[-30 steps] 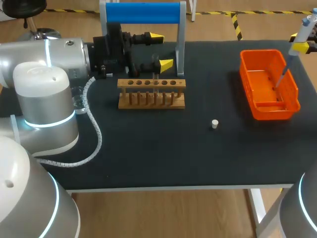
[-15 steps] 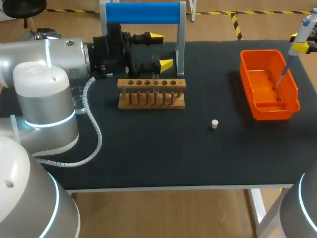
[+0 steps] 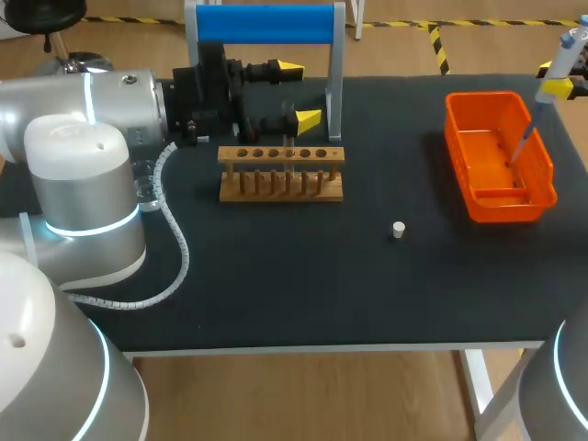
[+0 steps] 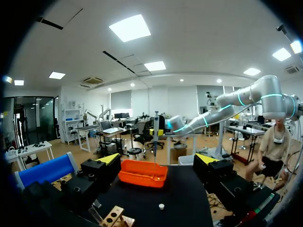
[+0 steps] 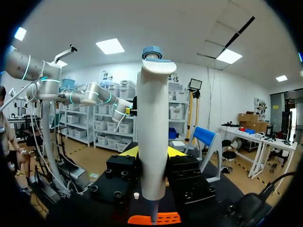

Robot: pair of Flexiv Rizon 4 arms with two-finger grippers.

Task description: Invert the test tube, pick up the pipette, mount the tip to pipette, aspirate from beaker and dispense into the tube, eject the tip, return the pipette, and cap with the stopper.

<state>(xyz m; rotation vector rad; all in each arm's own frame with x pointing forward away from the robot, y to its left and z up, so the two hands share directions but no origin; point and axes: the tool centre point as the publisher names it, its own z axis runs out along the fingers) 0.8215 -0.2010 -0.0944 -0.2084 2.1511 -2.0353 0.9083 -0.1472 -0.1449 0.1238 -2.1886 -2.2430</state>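
Currently on the table (image 3: 276,294): one rack, one test tube, one stopper, one orange basket, one blue-topped stand.
Landmark: wooden rack (image 3: 281,173), six holes in its top rail, standing towards the table's far side, left of the middle.
Test tube (image 3: 288,147): one, clear, upright in one of the rack's middle holes.
Stopper (image 3: 398,230): one, small and white, lying alone on the tabletop, nearer than the rack and to its right, well apart from it.
Orange basket (image 3: 501,156): one, far to the rack's right.
Blue-topped stand (image 3: 266,23): one, just behind the rack.
Arms: two, each with one gripper.
Left gripper (image 3: 296,92): behind the rack and above its top rail; its two yellow-tipped fingers stand spread wide with nothing between them.
Right gripper (image 5: 151,153): far to the rack's right, beyond the basket, raised above the table; its fingers are pressed against the pipette from two sides.
Pipette (image 3: 551,73): one, white with a blue cap, upright in the right gripper, its thin lower end pointing down into the basket.
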